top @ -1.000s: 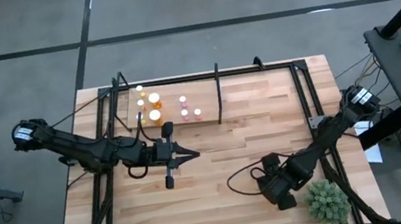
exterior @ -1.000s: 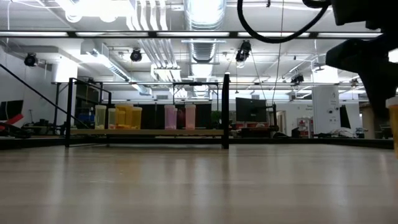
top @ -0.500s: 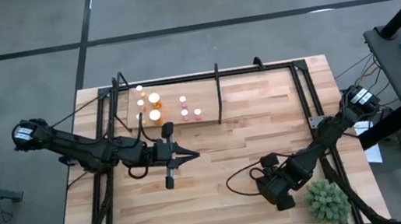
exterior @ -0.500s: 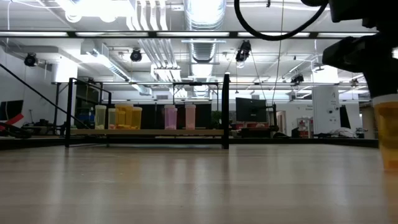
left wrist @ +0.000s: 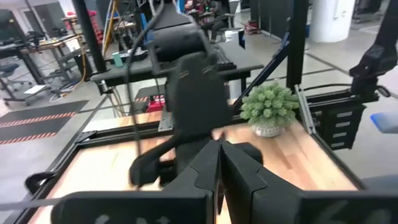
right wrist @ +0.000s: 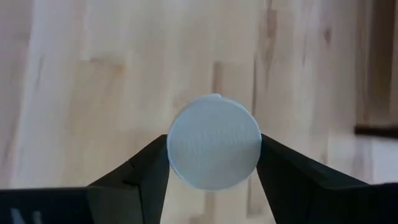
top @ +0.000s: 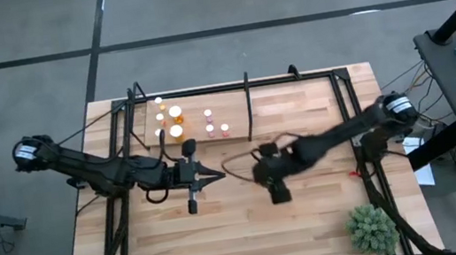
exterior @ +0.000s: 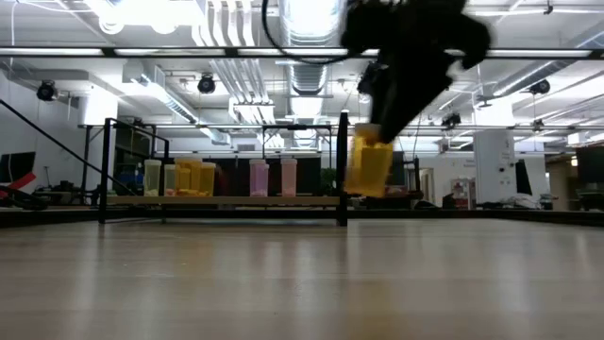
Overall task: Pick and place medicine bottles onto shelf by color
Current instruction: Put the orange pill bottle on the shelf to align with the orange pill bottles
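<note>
My right gripper (top: 271, 182) hangs over the middle of the table, shut on an orange-yellow medicine bottle (exterior: 370, 168); the right wrist view shows its white cap (right wrist: 214, 142). My left gripper (top: 215, 177) is shut and empty, left of it, pointing toward the table's right edge. The shelf (top: 199, 143) is a pale board at the far left with a black post (top: 248, 107). Orange-yellow bottles (top: 174, 115) and pink bottles (top: 207, 112) stand upright on it, as the low view (exterior: 193, 178) also shows. My right gripper pinches the bottle at its top, with the white cap's two opposite sides (right wrist: 255, 146) between its two fingers. The fingers come from above, pointing down. The bottle hangs below them, lifted clear of the table and slightly tilted.
A green spiky plant (top: 372, 228) stands at the near right corner. A black frame (top: 345, 102) runs round the far and side edges of the table. Bare tabletop (top: 226, 244) lies along the near side.
My right gripper has swung from beside the plant toward the table's left and far side, to the middle. The orange-yellow bottle has gone with it, rising from table height to well clear of the table.
</note>
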